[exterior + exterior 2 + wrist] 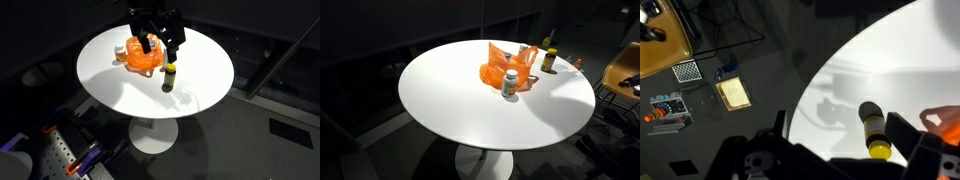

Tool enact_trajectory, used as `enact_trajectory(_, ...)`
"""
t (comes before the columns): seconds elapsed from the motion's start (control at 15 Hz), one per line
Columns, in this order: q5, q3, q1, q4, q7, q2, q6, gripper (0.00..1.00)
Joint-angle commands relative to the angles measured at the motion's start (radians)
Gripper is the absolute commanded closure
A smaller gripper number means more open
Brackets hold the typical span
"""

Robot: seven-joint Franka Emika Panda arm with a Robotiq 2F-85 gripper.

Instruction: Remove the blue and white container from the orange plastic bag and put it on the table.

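The orange plastic bag [143,58] lies crumpled near the middle of the round white table [200,50]; it shows in both exterior views [500,66] and at the right edge of the wrist view [945,120]. A white container with a bluish label [510,83] stands upright on the table, touching the bag's edge; it also shows in an exterior view [120,50]. My gripper [158,40] hangs to the side of the bag. In the wrist view it [840,125] is open and empty. I cannot make it out in the exterior view with the chair.
A dark bottle with a yellow cap [169,78] stands on the table beside the bag, also in an exterior view [549,58] and between my fingers' line of sight in the wrist view [873,130]. A wooden chair [625,70] stands past the table edge. Equipment lies on the floor [670,105].
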Motion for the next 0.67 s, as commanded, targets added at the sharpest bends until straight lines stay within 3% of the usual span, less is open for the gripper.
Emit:
enact_trajectory(0.0, 0.015, 0.015, 0.031, 0.084, 0.037, 0.053, 0.0, 0.0)
enact_trajectory(0.33, 0.074, 0.029, 0.092, 0.216, 0.027, 0.156, 0.003, 0.0)
enact_trajectory(0.6, 0.186, 0.032, 0.141, 0.32, -0.03, 0.258, 0.04, 0.0)
